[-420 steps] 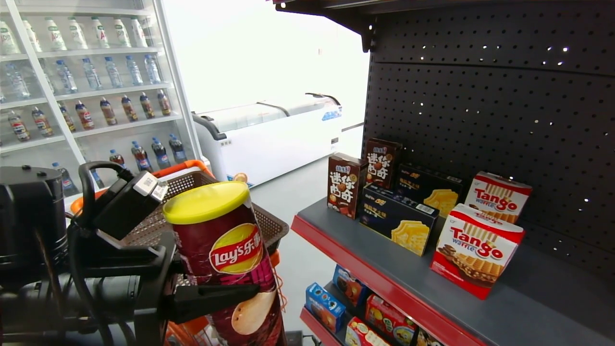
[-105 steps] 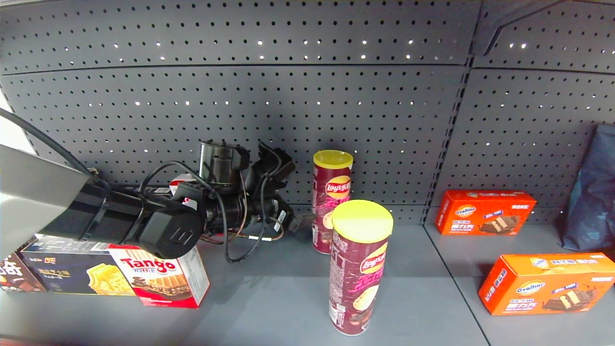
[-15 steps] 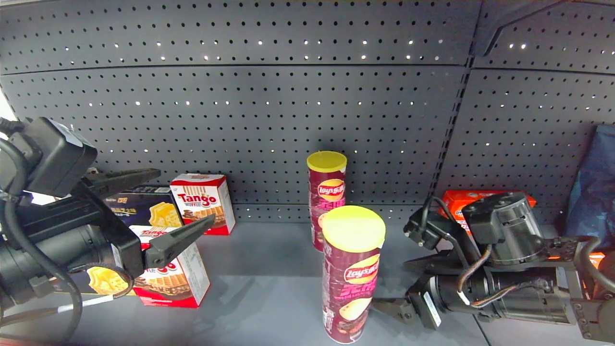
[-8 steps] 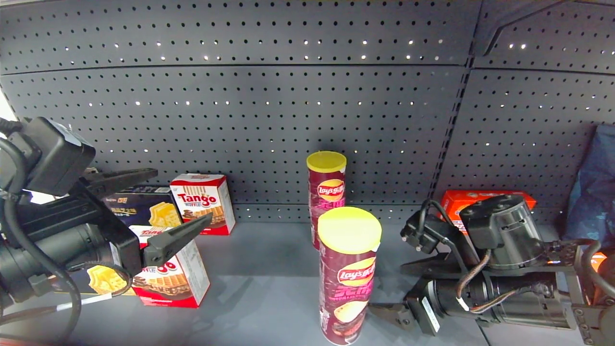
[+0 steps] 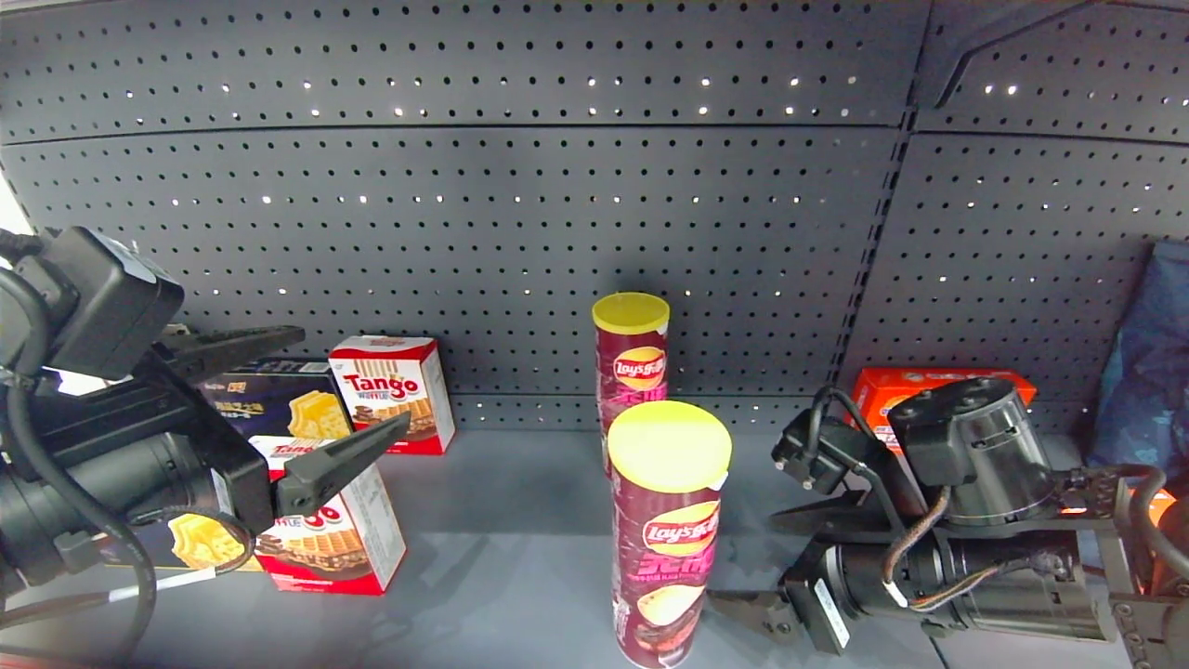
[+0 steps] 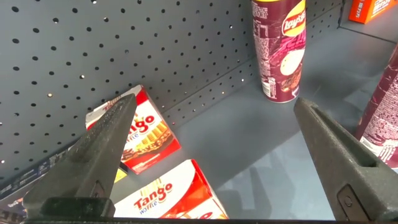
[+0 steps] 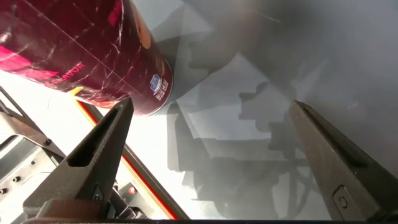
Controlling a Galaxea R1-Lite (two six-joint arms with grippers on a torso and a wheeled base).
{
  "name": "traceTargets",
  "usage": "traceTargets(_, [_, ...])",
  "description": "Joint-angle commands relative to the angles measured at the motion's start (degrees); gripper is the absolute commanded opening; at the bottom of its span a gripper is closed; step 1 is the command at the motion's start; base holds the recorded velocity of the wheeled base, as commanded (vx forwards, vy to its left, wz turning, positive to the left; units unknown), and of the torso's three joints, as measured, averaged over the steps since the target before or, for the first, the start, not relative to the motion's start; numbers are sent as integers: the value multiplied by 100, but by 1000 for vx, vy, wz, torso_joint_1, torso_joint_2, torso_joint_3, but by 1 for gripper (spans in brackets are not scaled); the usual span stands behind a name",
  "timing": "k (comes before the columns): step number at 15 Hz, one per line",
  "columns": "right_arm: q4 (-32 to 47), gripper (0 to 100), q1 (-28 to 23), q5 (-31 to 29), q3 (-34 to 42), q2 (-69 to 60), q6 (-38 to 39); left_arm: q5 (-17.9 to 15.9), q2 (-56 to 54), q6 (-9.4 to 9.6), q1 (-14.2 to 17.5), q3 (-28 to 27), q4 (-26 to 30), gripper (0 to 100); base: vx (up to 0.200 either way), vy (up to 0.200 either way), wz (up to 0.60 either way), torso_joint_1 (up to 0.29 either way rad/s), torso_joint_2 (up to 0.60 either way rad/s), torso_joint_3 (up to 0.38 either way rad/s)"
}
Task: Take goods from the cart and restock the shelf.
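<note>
2 cans upright on shelf [image 5: 520,520]. Rear can [image 5: 632,367] stands by pegboard [image 5: 464,232]; front can [image 5: 667,539] lines up ahead of it near the lip, probably to form a row. Right gripper [image 5: 757,562] sits just beside front can, jaws spread, empty. Left gripper [image 5: 353,381] is wide apart, empty, parked by wafer boxes [image 5: 395,390], well clear.

On the shelf [image 5: 520,520], front can [image 5: 664,548] stands before rear can [image 5: 632,358] (wafer boxes [image 5: 395,390] to their left).
</note>
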Motion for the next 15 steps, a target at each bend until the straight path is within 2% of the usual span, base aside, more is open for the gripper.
traceTargets(1, [4, 100, -2, 2, 1, -45, -1, 5, 9, 1, -3, -8, -1, 100, 0, 0, 0, 0, 0, 0])
traceTargets(15, [-23, 100, 174, 11, -122, 228, -1, 5, 9, 1, 5, 1, -1, 100, 0, 0, 0, 0, 0, 0])
